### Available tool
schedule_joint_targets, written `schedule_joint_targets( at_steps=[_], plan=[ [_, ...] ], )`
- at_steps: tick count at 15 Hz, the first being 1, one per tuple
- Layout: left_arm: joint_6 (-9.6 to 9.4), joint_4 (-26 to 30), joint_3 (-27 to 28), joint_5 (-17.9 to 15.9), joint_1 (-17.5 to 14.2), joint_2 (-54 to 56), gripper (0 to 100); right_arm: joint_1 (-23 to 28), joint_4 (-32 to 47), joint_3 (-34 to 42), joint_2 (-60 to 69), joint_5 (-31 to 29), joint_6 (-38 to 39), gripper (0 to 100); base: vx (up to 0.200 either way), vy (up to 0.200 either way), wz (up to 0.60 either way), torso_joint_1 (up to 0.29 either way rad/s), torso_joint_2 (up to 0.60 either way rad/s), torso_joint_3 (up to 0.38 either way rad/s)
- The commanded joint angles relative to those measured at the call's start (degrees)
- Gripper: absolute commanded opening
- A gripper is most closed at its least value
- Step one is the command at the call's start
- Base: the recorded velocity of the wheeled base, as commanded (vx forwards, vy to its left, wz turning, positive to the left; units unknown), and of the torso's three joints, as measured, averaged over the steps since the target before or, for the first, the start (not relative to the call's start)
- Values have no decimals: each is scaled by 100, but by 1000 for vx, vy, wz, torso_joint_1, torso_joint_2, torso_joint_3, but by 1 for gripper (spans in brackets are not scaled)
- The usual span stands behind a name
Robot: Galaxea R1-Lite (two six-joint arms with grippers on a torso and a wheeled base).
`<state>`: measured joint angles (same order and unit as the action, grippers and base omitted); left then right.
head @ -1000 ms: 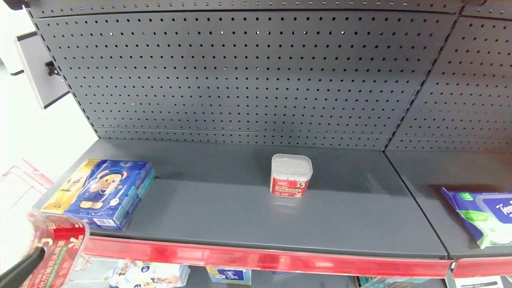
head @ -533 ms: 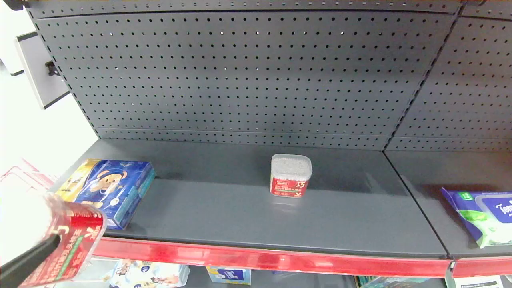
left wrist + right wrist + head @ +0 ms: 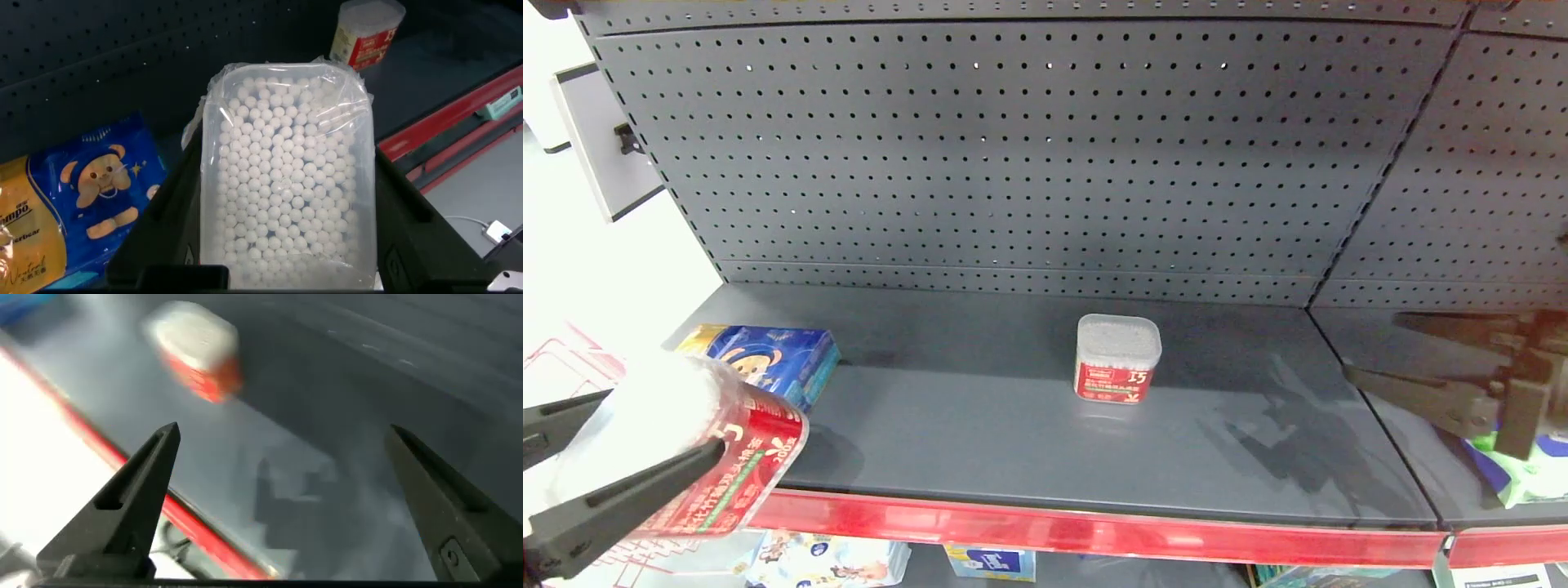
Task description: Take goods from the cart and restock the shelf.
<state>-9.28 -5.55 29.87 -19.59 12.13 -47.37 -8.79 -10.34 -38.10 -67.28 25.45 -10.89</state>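
Left gripper (image 3: pixel 662 420) clamped a cotton swab box (image 3: pixel 743 478) in its fingers (image 3: pixel 629 496) at the shelf's (image 3: pixel 980 441) front-left edge; right gripper (image 3: pixel 283 431) hovered over the shelf's right end, fingers (image 3: pixel 139 498) apart.

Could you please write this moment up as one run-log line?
left gripper: shut on held swab box, near shelf front-left | right gripper: open, empty, above shelf right side | other swab box: upright mid-shelf

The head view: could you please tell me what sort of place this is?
Probably a shop aisle: a pegboard-backed shelf with a red front strip, holding a tub of cotton swabs and a blue pack.
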Motion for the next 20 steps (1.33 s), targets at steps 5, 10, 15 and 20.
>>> schedule_joint_targets(
  at_steps=[5, 10, 15, 20],
  plan=[
    [-4, -8, 63, 175, 0, -246, 0, -466, -619, -866, -2518, 1005, -1012, 100, 0, 0, 0, 0, 0, 0],
    [-13, -8, 142, 377, 0, -237, 0, -879, -636, -1077, -2975, 1269, -1328, 100, 0, 0, 0, 0, 0, 0],
    [-13, 1, 133, 456, 0, -88, 0, -923, -663, -1209, -3256, 1278, -1416, 100, 0, 0, 0, 0, 0, 0],
    [-22, 1, 133, 447, 9, -123, 0, -993, -663, -1552, -3626, 1287, -1689, 100, 0, 0, 0, 0, 0, 0]
  ],
)
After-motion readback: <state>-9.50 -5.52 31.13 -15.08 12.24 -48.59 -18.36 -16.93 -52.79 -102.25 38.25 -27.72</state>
